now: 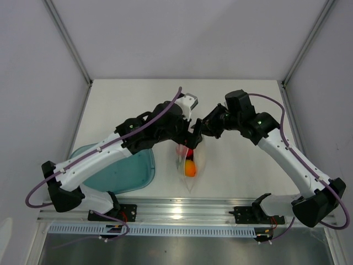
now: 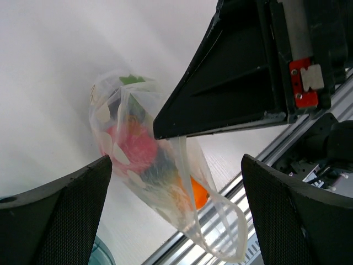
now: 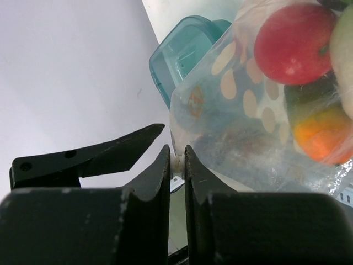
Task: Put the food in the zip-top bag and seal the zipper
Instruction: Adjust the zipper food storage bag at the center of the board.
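The zip-top bag [image 1: 189, 164] is lifted in the middle of the table, between the two grippers. Food shows through it: a red fruit [image 3: 292, 41], an orange piece [image 3: 321, 135] and a green bit [image 2: 131, 79]. My right gripper [image 3: 177, 160] is shut on a thick white bit of the bag's edge, and the bag [image 3: 242, 127] hangs from it. The zipper [image 2: 220, 187] runs from that grip toward the near rail and gapes in a loop at its end. My left gripper [image 2: 175, 165] is wide open, one finger on each side of the bag [image 2: 149, 160], not touching it.
The teal translucent tray [image 1: 124, 171] lies at the front left, beside the left arm; it also shows in the right wrist view [image 3: 185, 52]. The metal rail [image 1: 187, 210] runs along the near edge, just below the bag. Grey walls stand on both sides.
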Robot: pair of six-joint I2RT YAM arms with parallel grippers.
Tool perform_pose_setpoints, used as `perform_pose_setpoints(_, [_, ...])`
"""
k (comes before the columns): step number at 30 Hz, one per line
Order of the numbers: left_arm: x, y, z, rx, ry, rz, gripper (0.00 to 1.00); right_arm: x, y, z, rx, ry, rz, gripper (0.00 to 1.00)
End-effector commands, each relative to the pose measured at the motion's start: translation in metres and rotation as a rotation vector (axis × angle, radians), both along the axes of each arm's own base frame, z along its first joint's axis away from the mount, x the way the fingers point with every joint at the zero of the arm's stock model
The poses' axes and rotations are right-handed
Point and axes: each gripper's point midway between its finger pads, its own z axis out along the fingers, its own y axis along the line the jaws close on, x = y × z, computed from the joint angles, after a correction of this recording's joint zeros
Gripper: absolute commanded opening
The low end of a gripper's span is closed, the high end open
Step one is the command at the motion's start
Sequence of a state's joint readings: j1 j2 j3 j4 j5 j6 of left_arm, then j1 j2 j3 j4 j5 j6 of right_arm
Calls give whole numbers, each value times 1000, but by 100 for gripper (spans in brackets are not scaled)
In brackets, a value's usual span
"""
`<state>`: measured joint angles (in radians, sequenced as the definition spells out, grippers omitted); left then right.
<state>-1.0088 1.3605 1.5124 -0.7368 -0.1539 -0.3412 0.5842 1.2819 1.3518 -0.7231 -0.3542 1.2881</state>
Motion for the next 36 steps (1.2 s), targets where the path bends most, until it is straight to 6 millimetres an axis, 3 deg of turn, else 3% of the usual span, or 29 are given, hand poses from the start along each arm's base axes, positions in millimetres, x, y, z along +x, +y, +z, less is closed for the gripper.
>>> perform_pose_setpoints(1, [1,-13,1,-19,31,1,99,6,0,31,57,-75,-54,0])
perform_pose_setpoints(6, [-5,-18,-29,35,113,-24,97,6,-2,31,60,-76,-92,0])
perform_pose_setpoints(12, [-9,-11,-50,61,152,-12,77,6,-7,36,65,-91,-124,0])
perform_pose_setpoints(15, [-4,-3,-56,57,170,14,58,6,-8,35,65,-94,-132,0])
perform_pose_setpoints(16, [-4,-1,-56,54,174,20,45,6,-8,35,66,-93,-133,0])
perform_pose_setpoints(21, [1,9,-64,82,191,18,14,6,-7,34,71,-113,-109,0])
perform_pose_setpoints(22, [-1,10,-64,82,195,4,3,9,-10,33,71,-111,-114,1])
perform_pose_setpoints(23, [-2,10,-64,82,191,-6,0,9,-12,28,68,-103,-112,4])
perform_pose_setpoints(26, [-9,10,-61,62,192,-65,1,15,-16,29,85,-123,-88,19])
perform_pose_setpoints(27, [-8,10,-57,46,182,-80,1,11,-13,28,93,-131,-41,30])
perform_pose_setpoints(30, [-16,12,-57,-5,222,-154,1,18,-12,34,115,-174,19,47])
perform_pose_setpoints(31, [-16,12,-54,-25,232,-169,1,12,-9,36,125,-202,94,57])
perform_pose_setpoints(33, [-19,15,-52,-74,282,-221,1,15,-7,40,140,-255,172,65])
perform_pose_setpoints(34, [-19,14,-48,-104,292,-248,0,13,-6,45,153,-293,221,73])
perform_pose_setpoints(36, [-27,13,-41,-177,337,-344,1,5,-5,54,151,-433,341,80])
